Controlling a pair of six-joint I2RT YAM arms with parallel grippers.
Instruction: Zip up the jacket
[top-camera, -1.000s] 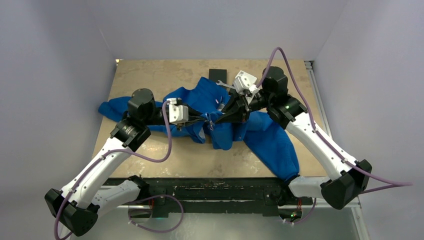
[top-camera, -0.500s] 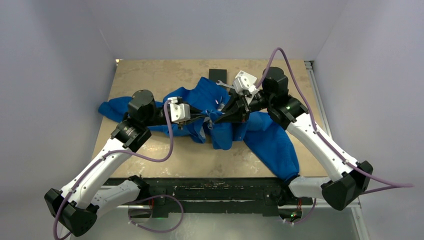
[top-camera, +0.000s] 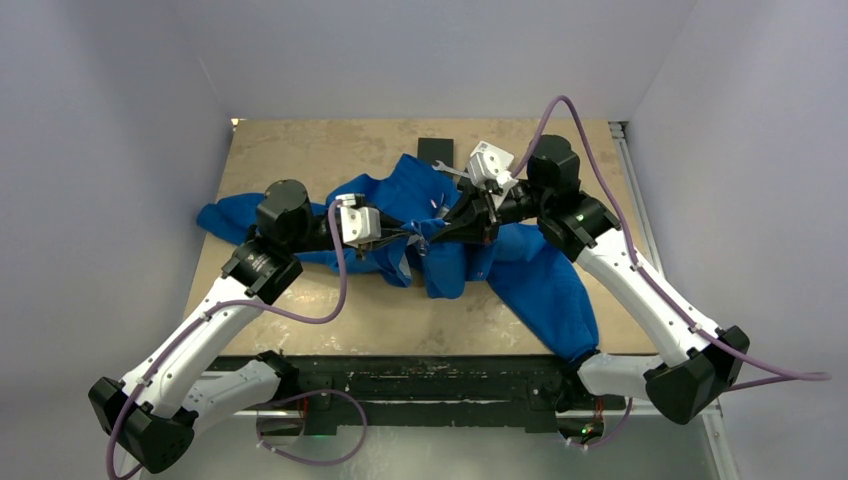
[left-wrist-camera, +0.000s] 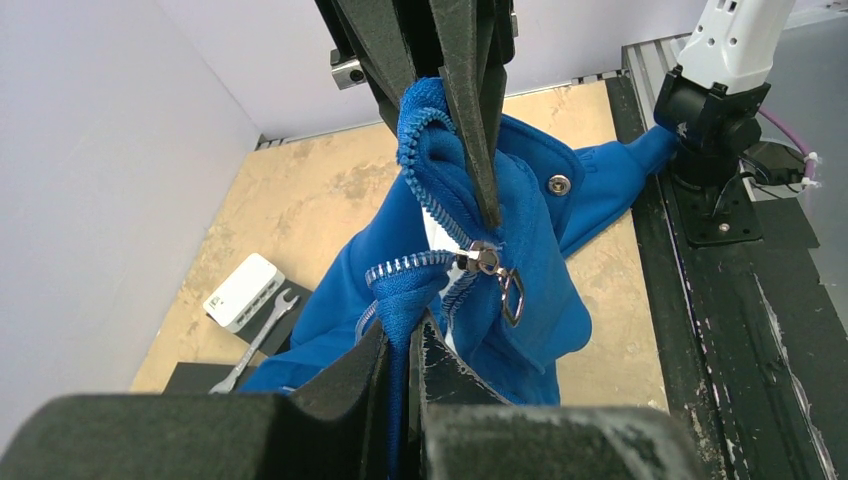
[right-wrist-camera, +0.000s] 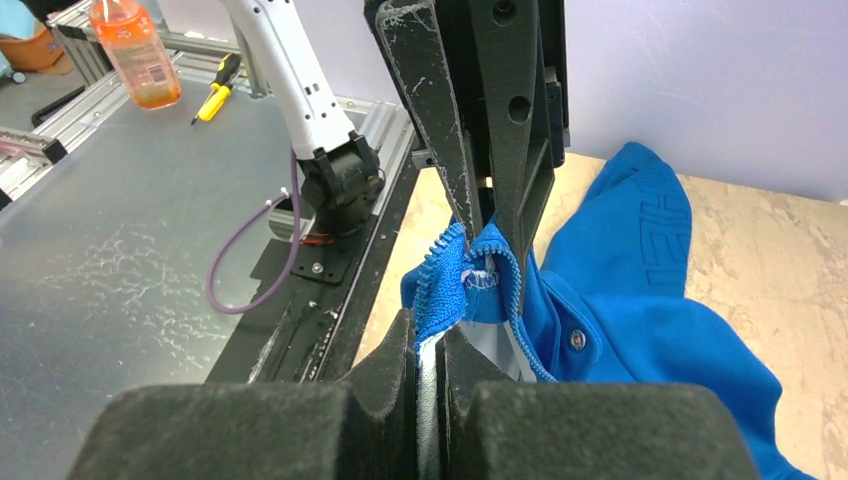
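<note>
We note a tan, mottled table enclosed by pale walls on its left, far and right sides, with a black rail along its near edge. The jacket lies spread across the middle of the surface: one sleeve reaches the left edge, and the other runs diagonally to the near right, ending at the rail. We find three small items near the far edge, just beyond the jacket: a flat black pad, a silver wrench and a white box beside the wrench.
</note>
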